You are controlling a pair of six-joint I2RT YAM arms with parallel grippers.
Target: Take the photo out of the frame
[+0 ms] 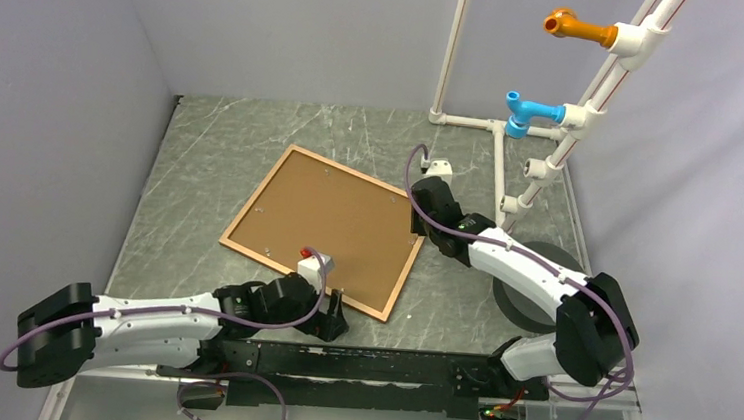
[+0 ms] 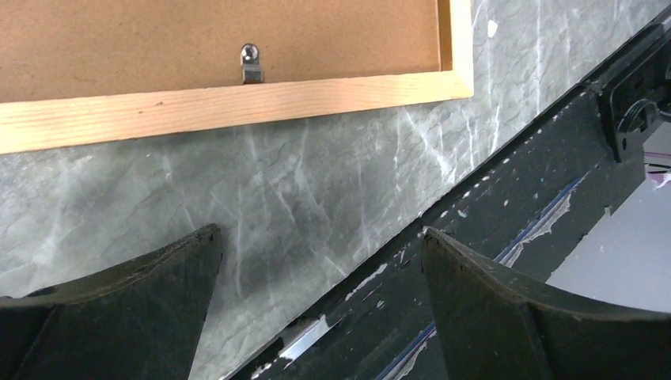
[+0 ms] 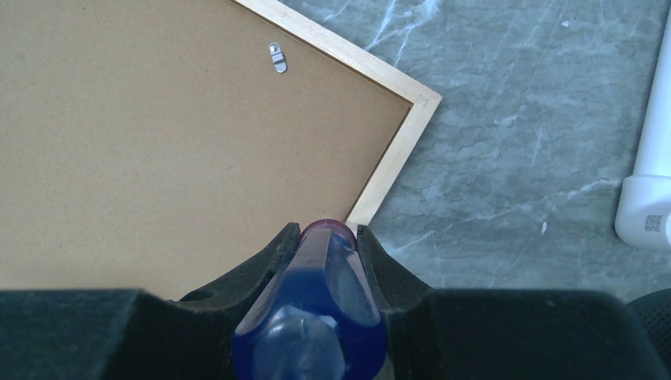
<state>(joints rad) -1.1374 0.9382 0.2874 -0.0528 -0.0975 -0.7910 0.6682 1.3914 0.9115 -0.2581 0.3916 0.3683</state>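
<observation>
On the grey table [image 1: 202, 147], the frame [image 1: 258, 194] lies face down, the photo [image 1: 327, 222] showing its brown back. Just beside its near edge, the left gripper [image 2: 316, 237] is spread wide. At its right edge, the right gripper [image 3: 327, 229] pinches a blue handle [image 3: 316, 317].

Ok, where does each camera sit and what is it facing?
Top external: fixed high behind the left arm and right arm, both visible, looking down at the frame on the table.
Left wrist: behind the open left end effector, facing the frame's near rail and a clip.
Right wrist: above the right end effector, shut on a blue handle, facing a frame corner.
Shared: both wrist views show the backing board.
</observation>
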